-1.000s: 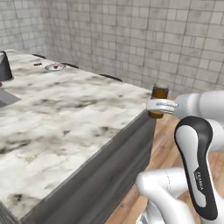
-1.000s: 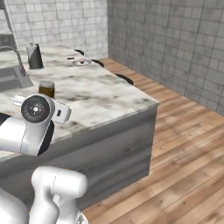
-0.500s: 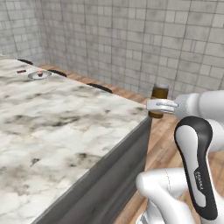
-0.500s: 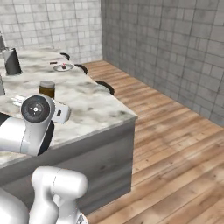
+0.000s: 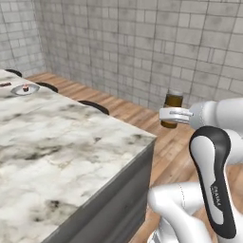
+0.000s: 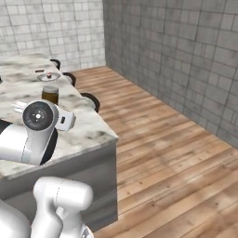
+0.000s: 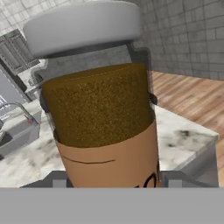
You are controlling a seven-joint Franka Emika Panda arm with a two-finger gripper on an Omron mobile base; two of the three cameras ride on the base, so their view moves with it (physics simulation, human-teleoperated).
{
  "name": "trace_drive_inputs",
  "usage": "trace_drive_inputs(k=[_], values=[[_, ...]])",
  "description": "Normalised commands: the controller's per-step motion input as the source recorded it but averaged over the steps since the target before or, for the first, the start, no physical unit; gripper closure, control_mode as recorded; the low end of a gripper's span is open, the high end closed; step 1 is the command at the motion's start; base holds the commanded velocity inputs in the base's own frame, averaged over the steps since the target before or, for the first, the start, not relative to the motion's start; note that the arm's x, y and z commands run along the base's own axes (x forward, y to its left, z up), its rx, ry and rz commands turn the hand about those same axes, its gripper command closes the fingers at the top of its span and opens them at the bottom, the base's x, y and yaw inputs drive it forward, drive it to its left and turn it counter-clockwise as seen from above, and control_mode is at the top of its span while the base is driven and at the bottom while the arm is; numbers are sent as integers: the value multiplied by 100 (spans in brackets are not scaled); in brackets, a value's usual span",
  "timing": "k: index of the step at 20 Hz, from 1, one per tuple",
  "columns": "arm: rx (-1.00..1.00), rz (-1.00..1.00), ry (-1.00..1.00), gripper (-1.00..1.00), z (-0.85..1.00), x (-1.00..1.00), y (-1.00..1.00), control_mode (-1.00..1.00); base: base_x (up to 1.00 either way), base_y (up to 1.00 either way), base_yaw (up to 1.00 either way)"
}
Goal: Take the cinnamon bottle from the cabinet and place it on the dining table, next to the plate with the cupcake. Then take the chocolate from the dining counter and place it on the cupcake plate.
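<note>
Cinnamon bottle (image 7: 103, 118), cylindrical, brown granular fill with tan lower label and pale grey cap, upright and clamped in the gripper (image 5: 172, 114), held in the air off the corner of the dining counter (image 5: 52, 156). Counter: grey-veined white marble slab on a dark base. Far end: small round plate (image 5: 24, 88) carrying a dark item, too small to identify; grey tiled walls beyond

cinnamon bottle (image 7: 103, 118) base cut off, far plate (image 5: 24, 88) contents too small
</note>
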Motion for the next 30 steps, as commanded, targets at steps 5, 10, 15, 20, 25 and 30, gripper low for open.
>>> trace_drive_inputs(k=[5, 10, 15, 20, 25, 30], values=[[0, 0, 0, 100, 0, 0, 0, 100, 74, -38, 12], [0, 0, 0, 100, 0, 0, 0, 100, 66, -42, 16], [0, 0, 0, 100, 0, 0, 0, 100, 63, -44, 16], [0, 0, 0, 100, 0, 0, 0, 100, 63, -40, 22], [0, 0, 0, 100, 0, 0, 0, 100, 68, -30, 34], [0, 0, 0, 100, 0, 0, 0, 100, 70, -27, 35]])
